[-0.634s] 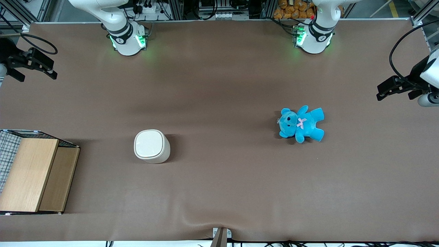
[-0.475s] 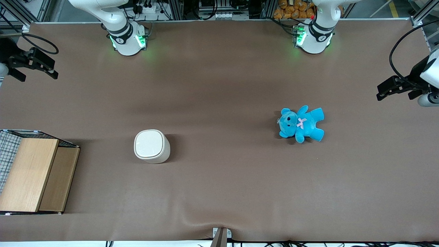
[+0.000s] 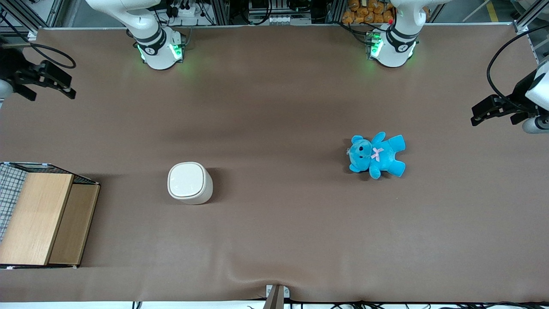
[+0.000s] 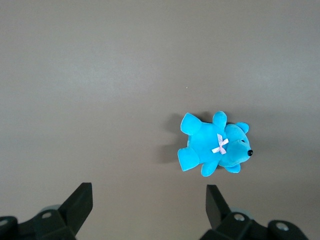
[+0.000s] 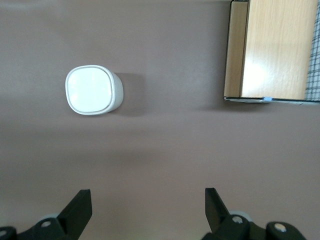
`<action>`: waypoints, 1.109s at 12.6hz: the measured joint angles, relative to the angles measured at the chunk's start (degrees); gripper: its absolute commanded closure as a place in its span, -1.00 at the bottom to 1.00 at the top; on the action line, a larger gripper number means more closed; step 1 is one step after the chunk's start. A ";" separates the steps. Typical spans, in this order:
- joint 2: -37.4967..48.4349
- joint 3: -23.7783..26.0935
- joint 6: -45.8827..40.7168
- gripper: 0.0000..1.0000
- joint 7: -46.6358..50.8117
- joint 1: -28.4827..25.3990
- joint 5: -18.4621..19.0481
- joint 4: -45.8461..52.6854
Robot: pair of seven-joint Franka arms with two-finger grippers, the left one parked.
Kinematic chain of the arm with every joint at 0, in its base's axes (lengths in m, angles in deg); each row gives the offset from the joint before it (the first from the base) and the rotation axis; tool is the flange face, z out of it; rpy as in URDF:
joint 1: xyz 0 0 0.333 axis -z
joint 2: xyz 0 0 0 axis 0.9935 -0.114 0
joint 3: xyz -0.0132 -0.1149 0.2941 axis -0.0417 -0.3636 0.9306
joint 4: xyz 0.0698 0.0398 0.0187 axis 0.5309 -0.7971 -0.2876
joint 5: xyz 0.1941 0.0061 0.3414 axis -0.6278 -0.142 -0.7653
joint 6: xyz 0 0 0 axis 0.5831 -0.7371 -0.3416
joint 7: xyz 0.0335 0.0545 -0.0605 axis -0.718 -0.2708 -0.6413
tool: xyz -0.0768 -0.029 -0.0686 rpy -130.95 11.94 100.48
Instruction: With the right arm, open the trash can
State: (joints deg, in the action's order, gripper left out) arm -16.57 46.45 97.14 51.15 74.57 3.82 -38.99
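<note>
Upright on the brown table cover (image 3: 274,107), the trash can (image 3: 189,183) is seen with its flat cream-white lid (image 5: 89,90) shut flush on the rounded-square top; no writing or brand mark can be made out on lid or wall. It is placed toward the working arm's end of the table, nearer to the front camera than the right arm's green-lit base (image 3: 159,50). Just beside it, closer still to the table's end, a wooden box (image 3: 43,219) is set, with a strip of checked wire mesh (image 3: 9,189) along its outer edge and a small pale blue tag (image 5: 267,99) at one corner; nothing on the tag can be read.

The gripper (image 3: 45,83) is held high in the air near the table's edge at the working arm's end, well apart from the trash can and touching nothing. Its two black fingers (image 5: 79,210) are spread wide, and nothing is held between them.

Toward the parked arm's end, a blue teddy bear (image 3: 376,155) with a pink bow is laid on its back. The cover is wrinkled slightly at the edge nearest the front camera. Above the table's upper edge, aluminium framing, cables and a heap of orange packets (image 3: 369,12) are visible.
</note>
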 measured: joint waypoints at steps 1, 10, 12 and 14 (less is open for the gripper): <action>-0.40 1.14 0.98 -1.00 0.88 -0.62 -0.01 -0.20; -13.52 7.04 13.08 0.81 7.70 -6.83 0.00 -1.82; -15.64 7.03 14.49 1.00 8.11 -7.47 0.01 -1.82; -17.81 6.85 16.33 1.00 8.12 -7.47 0.02 -1.84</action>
State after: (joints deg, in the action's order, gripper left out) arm -34.38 53.30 113.47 59.27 67.10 3.84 -40.84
